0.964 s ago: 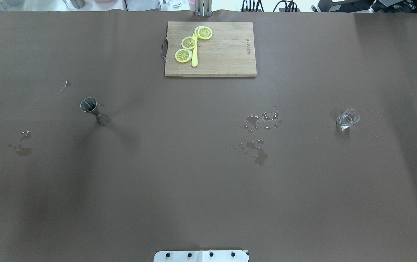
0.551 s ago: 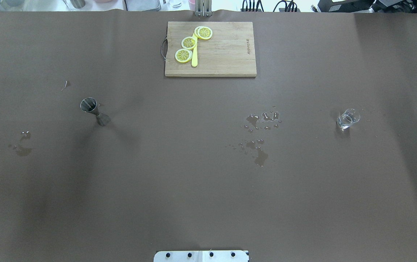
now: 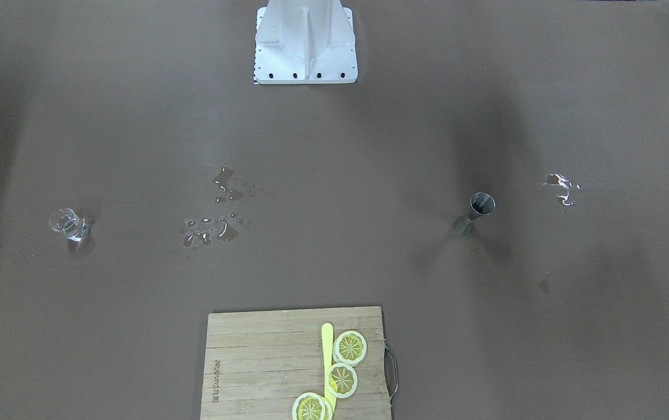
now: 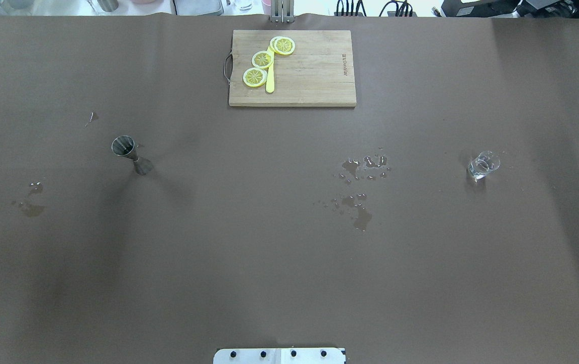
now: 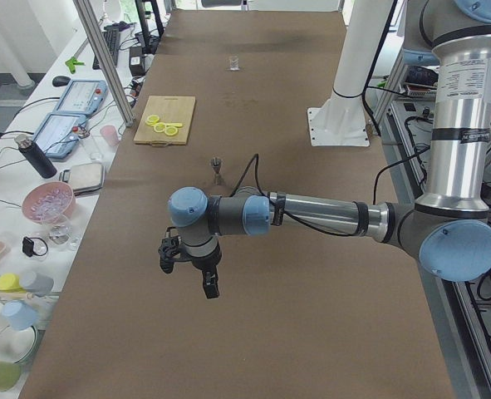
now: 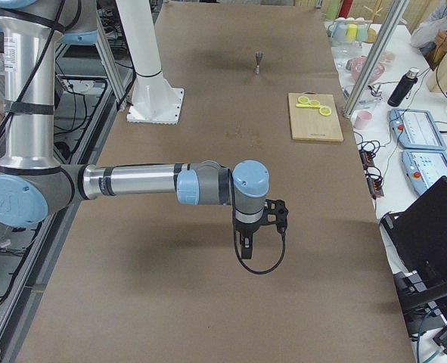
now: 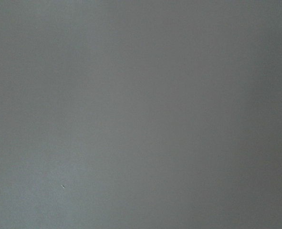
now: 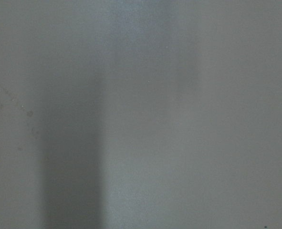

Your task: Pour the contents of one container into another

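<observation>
Left half of table: jigger (image 4: pixel 127 151) upright, axis vertical; left gripper (image 5: pixel 197 270) is nearer arm, hanging further left. Glass (image 4: pixel 482 164) well right, on right gripper (image 6: pixel 246 243) side. Both grippers' finger spacing: cannot tell.

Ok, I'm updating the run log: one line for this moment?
jigger: upright, unheld | glass: upright, unheld | spill: between them

Overhead and front cameras face each other (both steeply downward), sharing the cutting board (image 4: pixel 315 76).
</observation>
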You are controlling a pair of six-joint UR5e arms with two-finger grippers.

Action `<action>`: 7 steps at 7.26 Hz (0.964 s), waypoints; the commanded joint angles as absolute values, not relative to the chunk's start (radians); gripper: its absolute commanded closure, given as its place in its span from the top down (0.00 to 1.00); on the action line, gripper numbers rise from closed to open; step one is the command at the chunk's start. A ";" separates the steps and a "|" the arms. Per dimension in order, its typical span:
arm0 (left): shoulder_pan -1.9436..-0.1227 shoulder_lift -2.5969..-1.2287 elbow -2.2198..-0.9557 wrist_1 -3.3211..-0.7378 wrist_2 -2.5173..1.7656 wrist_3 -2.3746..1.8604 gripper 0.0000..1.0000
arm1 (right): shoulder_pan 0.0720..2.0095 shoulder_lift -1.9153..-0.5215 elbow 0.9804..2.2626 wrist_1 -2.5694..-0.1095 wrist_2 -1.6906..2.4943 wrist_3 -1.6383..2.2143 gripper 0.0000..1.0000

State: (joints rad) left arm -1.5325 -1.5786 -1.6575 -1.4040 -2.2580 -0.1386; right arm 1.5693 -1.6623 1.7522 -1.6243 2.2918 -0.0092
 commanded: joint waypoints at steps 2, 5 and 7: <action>-1.532 -1.578 -1.651 -1.404 -2.257 -0.138 0.98 | 1.569 -1.667 1.746 -1.623 2.293 -0.011 1.00; -1.532 -1.580 -1.654 -1.404 -2.260 -0.138 0.98 | 1.566 -1.654 1.752 -1.623 2.298 -0.011 1.00; -1.528 -1.583 -1.654 -1.405 -2.267 -0.141 0.98 | 1.568 -1.660 1.767 -1.623 2.329 -0.028 1.00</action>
State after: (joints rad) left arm -1.5310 -1.5812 -1.6532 -1.4044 -2.2638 -0.1394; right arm 1.5682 -1.6627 1.7612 -1.6230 2.3159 -0.0170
